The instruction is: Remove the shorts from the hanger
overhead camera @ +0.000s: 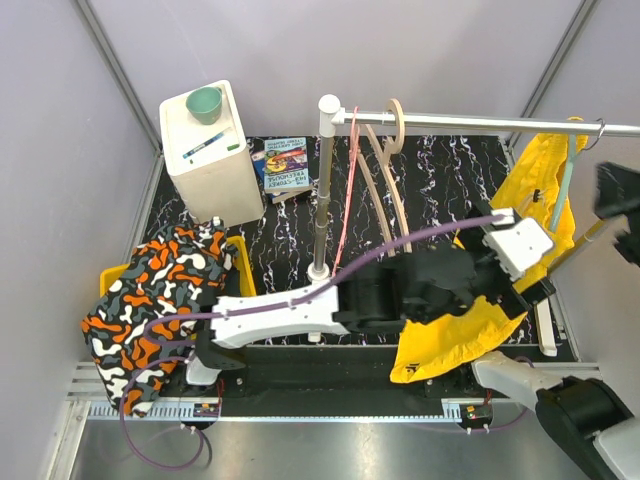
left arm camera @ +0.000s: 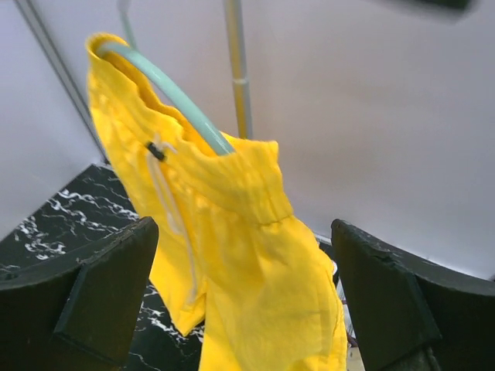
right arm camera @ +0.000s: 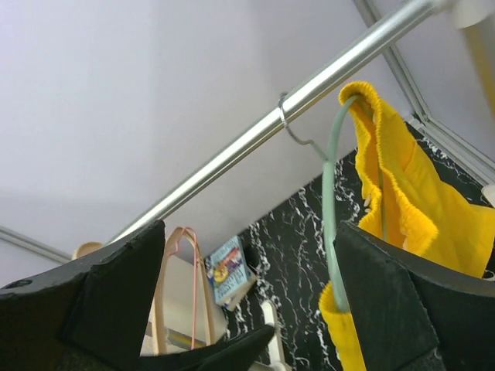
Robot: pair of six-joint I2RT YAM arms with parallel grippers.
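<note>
The yellow shorts (overhead camera: 455, 335) hang from a pale green hanger (overhead camera: 566, 185) hooked on the metal rail (overhead camera: 470, 122) at the right. My left gripper (overhead camera: 535, 285) reaches across to the shorts. In the left wrist view it is open (left arm camera: 244, 301), with the yellow cloth (left arm camera: 255, 263) hanging between and beyond the fingers, below the hanger (left arm camera: 178, 97). I cannot tell if it touches. My right gripper (overhead camera: 620, 210) is raised at the far right, open and empty (right arm camera: 247, 301). It looks up at the hanger (right arm camera: 331, 201), its waistband end (right arm camera: 418, 209) and the rail (right arm camera: 255, 135).
Empty wooden and pink hangers (overhead camera: 385, 150) hang near the rack's upright pole (overhead camera: 322, 190). A white cabinet (overhead camera: 210, 150) with a green cup (overhead camera: 205, 103) stands back left, a book (overhead camera: 286, 165) beside it. A camouflage garment (overhead camera: 150, 295) lies over a yellow bin at left.
</note>
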